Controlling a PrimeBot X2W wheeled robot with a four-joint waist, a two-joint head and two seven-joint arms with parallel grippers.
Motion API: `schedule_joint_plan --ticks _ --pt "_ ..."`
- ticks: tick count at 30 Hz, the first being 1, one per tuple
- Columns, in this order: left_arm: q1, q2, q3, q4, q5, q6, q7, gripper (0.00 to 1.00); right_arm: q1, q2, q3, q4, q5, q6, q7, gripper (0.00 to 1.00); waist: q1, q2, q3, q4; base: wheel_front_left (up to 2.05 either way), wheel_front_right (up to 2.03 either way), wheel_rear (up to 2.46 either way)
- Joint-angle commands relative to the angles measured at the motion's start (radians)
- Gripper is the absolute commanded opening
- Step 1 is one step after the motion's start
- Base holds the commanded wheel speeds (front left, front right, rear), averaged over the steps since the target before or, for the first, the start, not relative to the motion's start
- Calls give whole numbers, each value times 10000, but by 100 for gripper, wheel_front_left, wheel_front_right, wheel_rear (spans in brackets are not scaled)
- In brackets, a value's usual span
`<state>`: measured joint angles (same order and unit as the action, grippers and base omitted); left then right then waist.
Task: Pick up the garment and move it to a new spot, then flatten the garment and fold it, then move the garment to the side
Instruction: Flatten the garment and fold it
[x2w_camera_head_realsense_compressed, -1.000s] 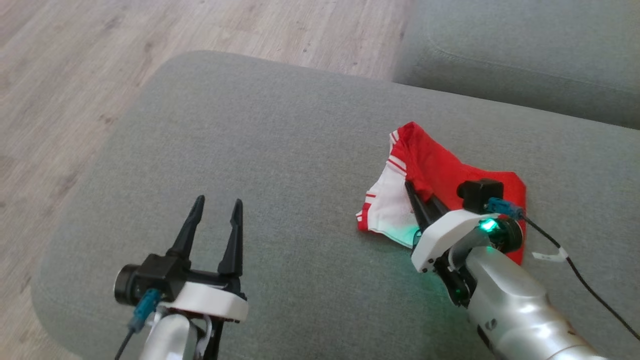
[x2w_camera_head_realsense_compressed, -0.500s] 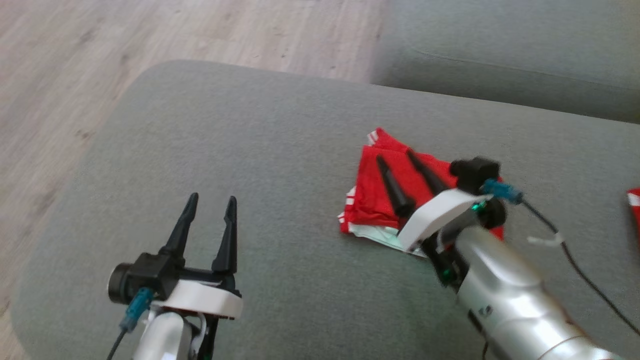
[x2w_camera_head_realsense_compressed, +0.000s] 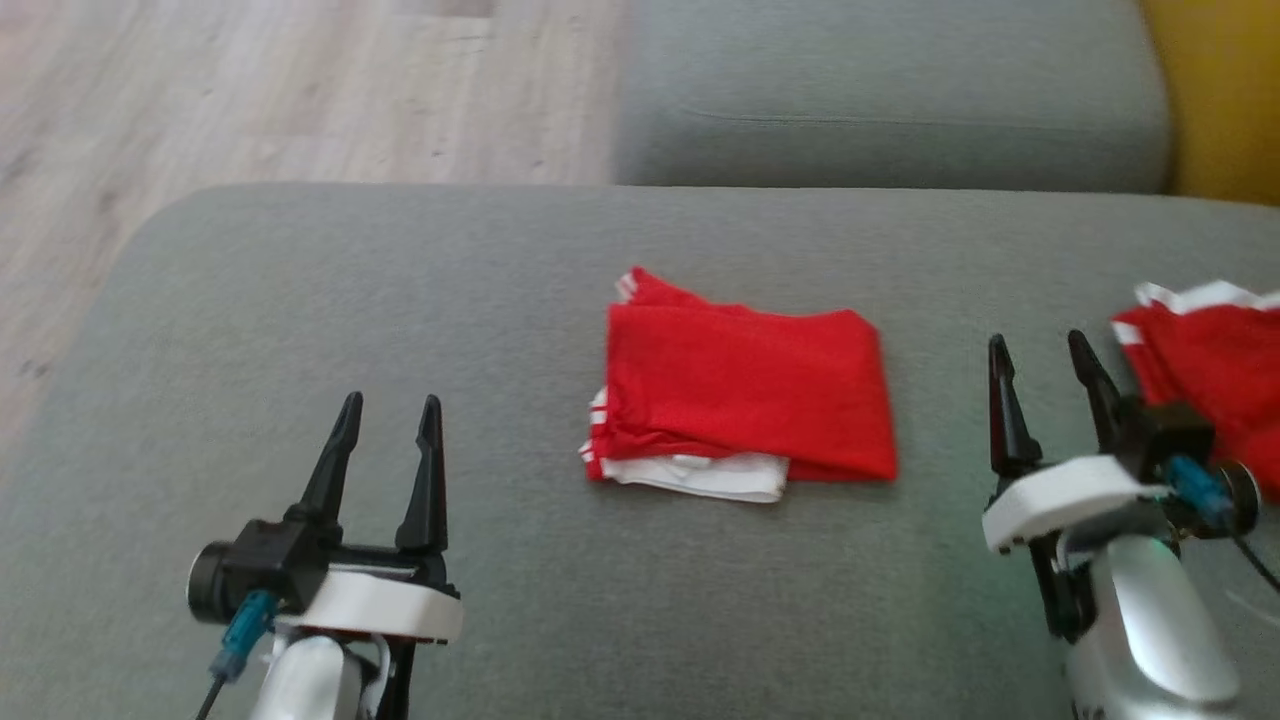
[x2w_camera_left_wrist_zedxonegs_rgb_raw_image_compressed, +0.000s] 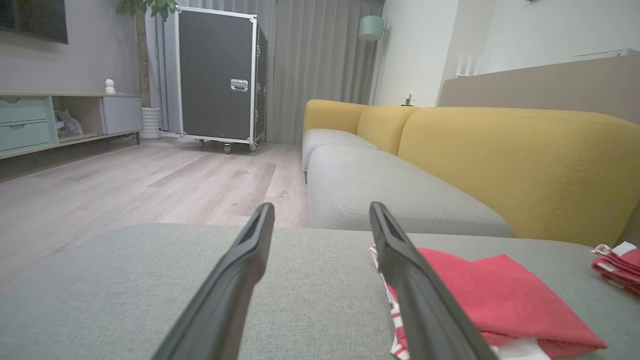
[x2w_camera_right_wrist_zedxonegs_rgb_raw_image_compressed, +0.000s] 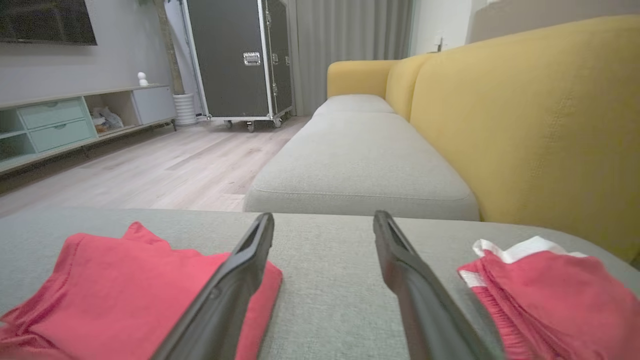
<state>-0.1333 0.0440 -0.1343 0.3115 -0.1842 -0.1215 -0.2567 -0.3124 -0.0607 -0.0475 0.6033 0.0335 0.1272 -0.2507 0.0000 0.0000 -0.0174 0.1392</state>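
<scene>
A red garment with white trim (x2w_camera_head_realsense_compressed: 745, 400) lies folded flat in the middle of the grey sofa cushion (x2w_camera_head_realsense_compressed: 400, 290); it also shows at the lower right of the left wrist view as the garment (x2w_camera_left_wrist_zedxonegs_rgb_raw_image_compressed: 490, 295) and at the lower left of the right wrist view as the garment (x2w_camera_right_wrist_zedxonegs_rgb_raw_image_compressed: 125, 290). My left gripper (x2w_camera_head_realsense_compressed: 388, 412) hovers open at the lower left, well apart from the garment. Open and holding nothing, my right gripper (x2w_camera_head_realsense_compressed: 1045, 355) stands just right of it.
A second red and white garment (x2w_camera_head_realsense_compressed: 1210, 350) lies bunched at the cushion's right edge, close behind my right gripper. Another grey cushion (x2w_camera_head_realsense_compressed: 880, 90) lies beyond, with a yellow backrest (x2w_camera_right_wrist_zedxonegs_rgb_raw_image_compressed: 540, 115) to the right. Wood floor (x2w_camera_head_realsense_compressed: 200, 90) runs left of the sofa.
My right gripper has let go of the garment and drawn back to its right. The garment now lies folded flat. The head camera has turned right, bringing the second garment into view.
</scene>
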Motion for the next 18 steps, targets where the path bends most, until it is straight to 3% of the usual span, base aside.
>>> schedule_joint_plan --ticks 1,9,18 --pt "-285 62 369 -411 -50 97 -51 100 -217 100 171 -665 -208 35 -111 100 0 0 -30 -384 0 0 0" --pt "-5 62 634 -658 -110 220 -51 100 971 103 207 -2090 -447 35 -111 100 0 0 7 -1259 0 0 0" --pt "241 62 792 -866 -132 322 -51 100 1490 104 536 -2444 -260 35 -111 100 0 0 96 -1671 0 0 0"
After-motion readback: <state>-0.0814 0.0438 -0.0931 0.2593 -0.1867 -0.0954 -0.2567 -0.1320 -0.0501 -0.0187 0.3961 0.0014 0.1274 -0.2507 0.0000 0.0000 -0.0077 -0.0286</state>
